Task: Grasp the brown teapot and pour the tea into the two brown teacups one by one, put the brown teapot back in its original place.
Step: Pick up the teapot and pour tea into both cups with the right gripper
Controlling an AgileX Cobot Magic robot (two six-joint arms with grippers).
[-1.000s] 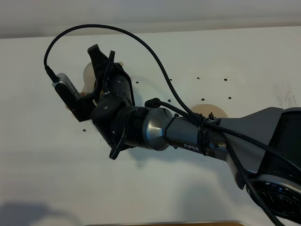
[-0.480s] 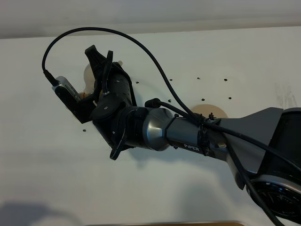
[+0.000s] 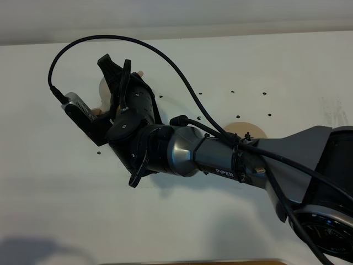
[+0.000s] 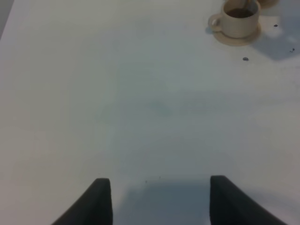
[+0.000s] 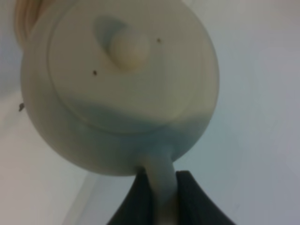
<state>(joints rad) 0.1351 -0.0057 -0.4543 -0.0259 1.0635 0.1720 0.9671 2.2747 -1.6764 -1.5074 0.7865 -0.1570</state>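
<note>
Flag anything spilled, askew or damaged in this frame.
Nothing stands out. The right gripper is shut on the handle of the brown teapot, lid seated. The teacup in the left wrist view stands upright on its saucer, dark tea inside, no puddle nearby. Two tiny dark specks mark the lid.

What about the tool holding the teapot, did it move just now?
Yes. The right tool, shut on the brown teapot by its handle, has slid slightly left in the high view, farther from the fixed tan coaster.
</note>
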